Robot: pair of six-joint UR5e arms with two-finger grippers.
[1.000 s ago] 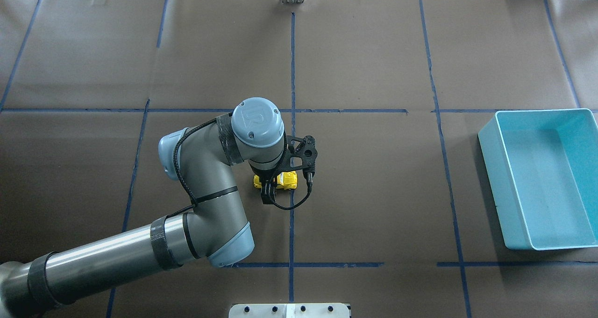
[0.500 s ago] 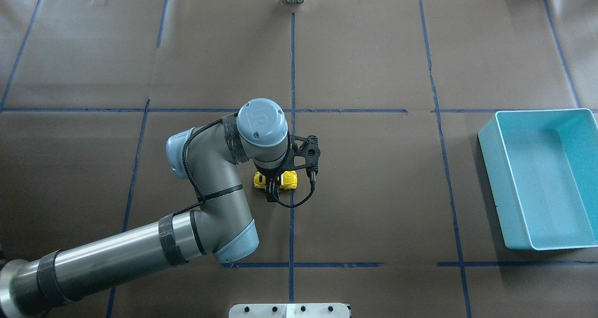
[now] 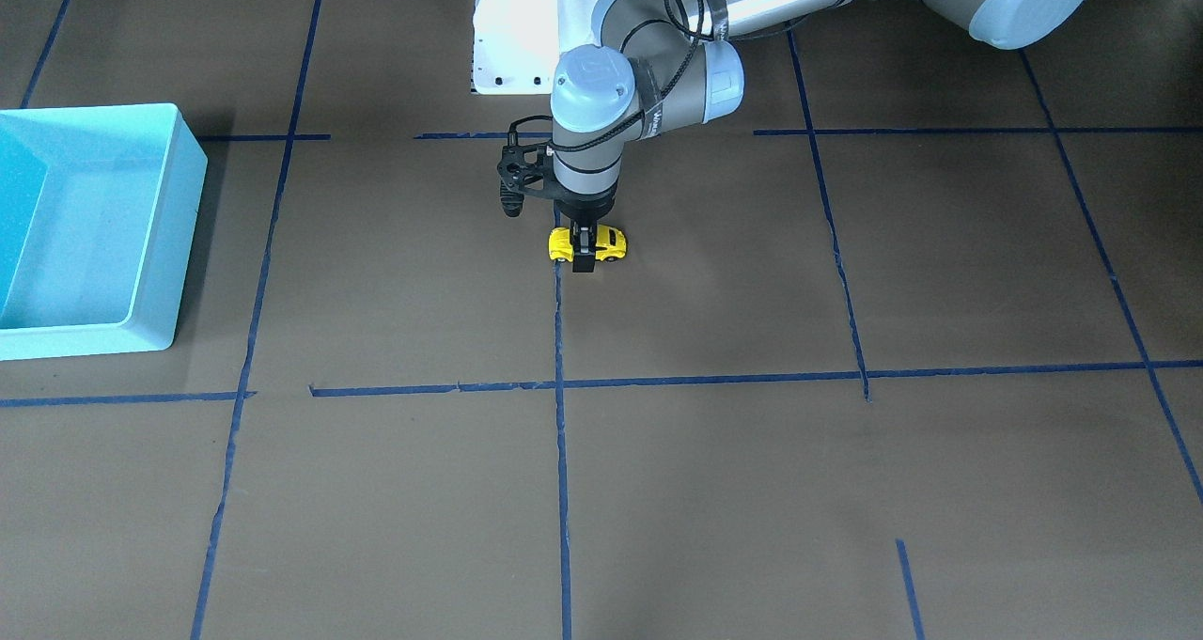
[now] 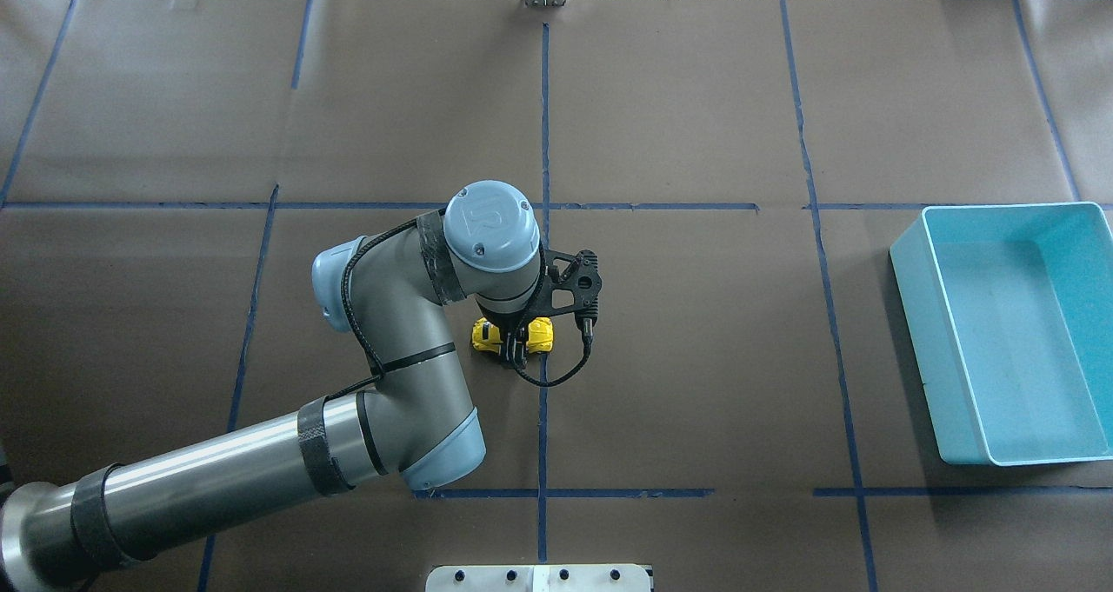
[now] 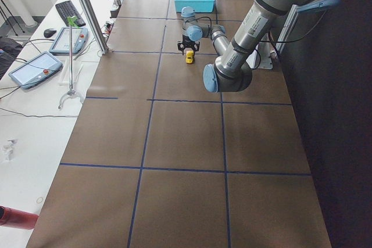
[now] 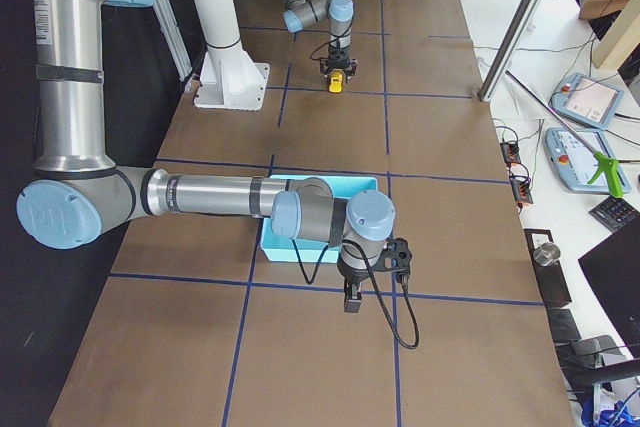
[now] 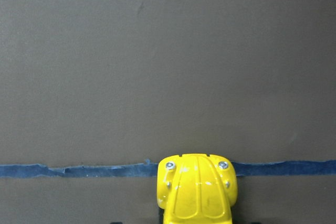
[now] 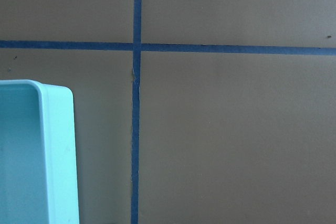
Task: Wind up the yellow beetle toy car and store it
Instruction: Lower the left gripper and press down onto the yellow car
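The yellow beetle toy car [image 3: 611, 241] stands on the brown paper beside the blue centre line, at mid-table [image 4: 539, 335]. My left gripper [image 3: 584, 245] points straight down over it, with one finger on each long side of the body, closing on it [image 4: 513, 342]. The left wrist view shows the car's rounded end [image 7: 197, 195] at the bottom edge, over a blue tape line. My right gripper [image 6: 352, 302] hangs near the turquoise bin [image 6: 330, 184]. It shows only in the exterior right view, and it is open.
The turquoise bin [image 4: 909, 314] sits at the table's right side, empty, and its corner shows in the right wrist view [image 8: 58, 150]. The white robot base plate [image 4: 539, 577] is at the near edge. Blue tape lines divide the brown paper.
The left arm has shifted slightly to the right over the car. The gripper's near finger has moved in toward the car's side. The car has stayed in place.
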